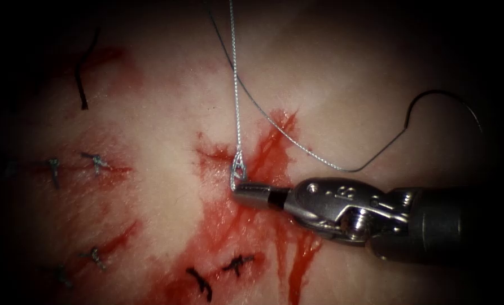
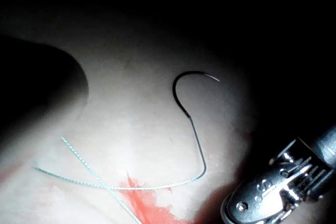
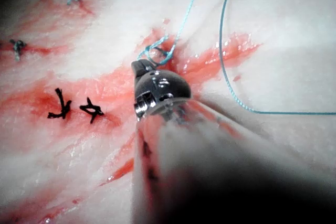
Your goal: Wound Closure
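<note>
Needle (image 1: pixel 449 99) flat on tissue (image 1: pixel 167 169), arching upward

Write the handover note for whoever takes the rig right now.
Right tool: jaws shut on the thread at a small loop over the cut.
Needle: lies free on the tissue, right of the cut, not in it, held by neither tool.
Done: tied stitches sit lower down and to the left.
Left: this stitch at the cut is not yet tied down.
</note>
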Robot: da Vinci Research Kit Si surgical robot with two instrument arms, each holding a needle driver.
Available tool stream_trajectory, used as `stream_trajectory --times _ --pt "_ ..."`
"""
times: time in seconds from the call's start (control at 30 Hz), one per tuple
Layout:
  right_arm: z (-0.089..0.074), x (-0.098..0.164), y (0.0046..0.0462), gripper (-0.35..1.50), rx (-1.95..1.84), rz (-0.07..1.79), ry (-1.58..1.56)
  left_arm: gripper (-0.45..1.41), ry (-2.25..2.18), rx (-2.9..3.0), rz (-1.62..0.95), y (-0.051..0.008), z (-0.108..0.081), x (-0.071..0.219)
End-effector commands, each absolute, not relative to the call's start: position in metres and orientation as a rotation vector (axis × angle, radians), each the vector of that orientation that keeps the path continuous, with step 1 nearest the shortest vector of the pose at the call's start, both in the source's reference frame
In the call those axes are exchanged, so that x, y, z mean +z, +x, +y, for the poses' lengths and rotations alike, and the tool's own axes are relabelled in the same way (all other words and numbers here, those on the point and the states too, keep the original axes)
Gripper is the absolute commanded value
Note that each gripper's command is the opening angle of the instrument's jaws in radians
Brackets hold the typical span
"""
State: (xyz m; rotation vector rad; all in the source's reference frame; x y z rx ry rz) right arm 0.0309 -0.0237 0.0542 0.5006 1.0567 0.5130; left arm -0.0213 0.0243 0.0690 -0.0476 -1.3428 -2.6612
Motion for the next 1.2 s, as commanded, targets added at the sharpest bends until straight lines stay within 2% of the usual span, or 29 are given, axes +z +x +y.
stream_trajectory --times 0.03,0.23,0.73,1.2 --pt "-0.024 0.054 0.0325 -0.35 0.476 1.067 0.494 -0.45 -0.027 -2.620 -1.338 -0.0223 0.025 0.070" --pt "-0.025 0.053 0.0340 -0.35 0.391 1.084 0.470 -0.45 0.035 -2.565 -1.351 -0.0241 0.027 0.071" --pt "-0.025 0.053 0.0345 -0.35 0.102 1.080 0.465 -0.45 -0.024 -2.438 -1.470 -0.0313 0.036 0.070" --pt "-0.026 0.054 0.0348 -0.35 0.033 1.029 0.445 -0.45 -0.258 -2.319 -1.384 -0.0361 0.037 0.074"
